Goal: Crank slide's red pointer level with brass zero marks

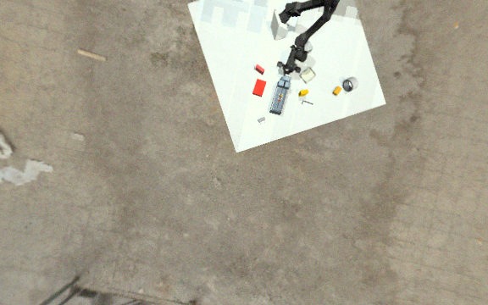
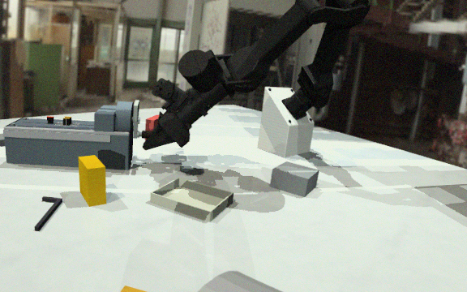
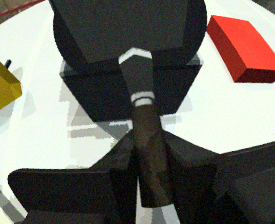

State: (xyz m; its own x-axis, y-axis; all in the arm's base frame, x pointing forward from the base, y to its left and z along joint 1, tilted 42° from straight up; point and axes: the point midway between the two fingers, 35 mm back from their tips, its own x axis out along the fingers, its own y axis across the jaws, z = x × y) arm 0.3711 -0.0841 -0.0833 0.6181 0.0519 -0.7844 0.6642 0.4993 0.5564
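Observation:
The blue-grey machine [image 1: 274, 106] [image 2: 67, 152] stands on the white table. On its top, a small red pointer [image 1: 280, 101] [image 2: 50, 120] sits apart from the brass marks [image 1: 280, 96] [image 2: 67, 121], farther from the crank end; the two marks cannot be told apart clearly. The light crank arm [image 2: 136, 115] [image 3: 138, 75] is on the machine's end face. My gripper [image 1: 285, 73] [image 2: 146, 139] [image 3: 144, 133] is shut on the dark, round crank handle [image 3: 149, 135], which points out from the low end of the arm. The fingers lie on both sides of the handle.
A yellow block [image 1: 303, 92] [image 2: 92, 182] [image 3: 0, 90], a hex key [image 1: 307, 102] [image 2: 49, 214] and a shallow tray [image 1: 307, 75] [image 2: 155, 199] are beside the machine. Red blocks [image 1: 259, 87] [image 3: 243, 45] lie on its other side. A grey block [image 2: 294, 179] is nearer the arm's base.

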